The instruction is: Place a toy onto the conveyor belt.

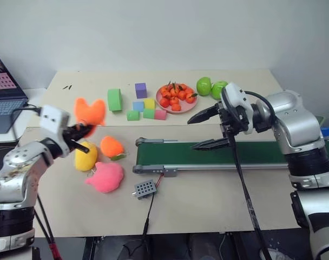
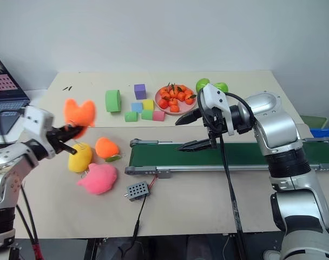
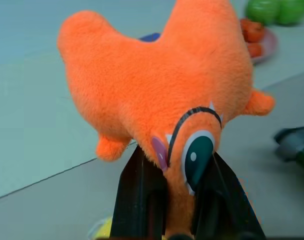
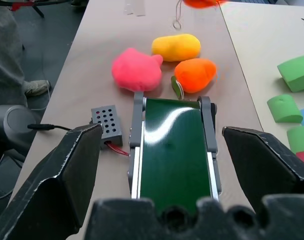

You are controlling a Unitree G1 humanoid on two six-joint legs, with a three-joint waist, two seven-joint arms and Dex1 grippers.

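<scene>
Gripping status, left gripper [image 1: 80, 130]: both black fingers [image 3: 139, 200] are closed on the lower edge of the neon-orange lobed plush toy [image 1: 90, 111], which is lifted clear of the table, with an embroidered eye facing the wrist camera.
Toy position: in the air above the left part of the beige table [image 1: 208, 206], over the other plush pieces and well apart from the belt.
Right gripper [image 1: 210, 129]: fingers spread wide with nothing between them, hovering over the left half of the belt.
Conveyor belt [image 1: 262, 153]: long dark green flat belt in a grey metal frame, lying across the table's right half; its surface is bare.
Control box [image 1: 144, 188]: small grey perforated box just beside the belt's left end, joined to it by a red wire.
Plush group: yellow plush [image 1: 85, 156], rounder orange plush with a green leaf [image 1: 111, 146] and pink plush [image 1: 105, 177] lie close together left of the belt end.
Far side: green, purple, yellow, blue and pink foam blocks [image 1: 140, 105], a pink plate of small orange fruit [image 1: 176, 98] and two green apples [image 1: 210, 87].
Table's left edge: an open laptop [image 1: 5, 92].
</scene>
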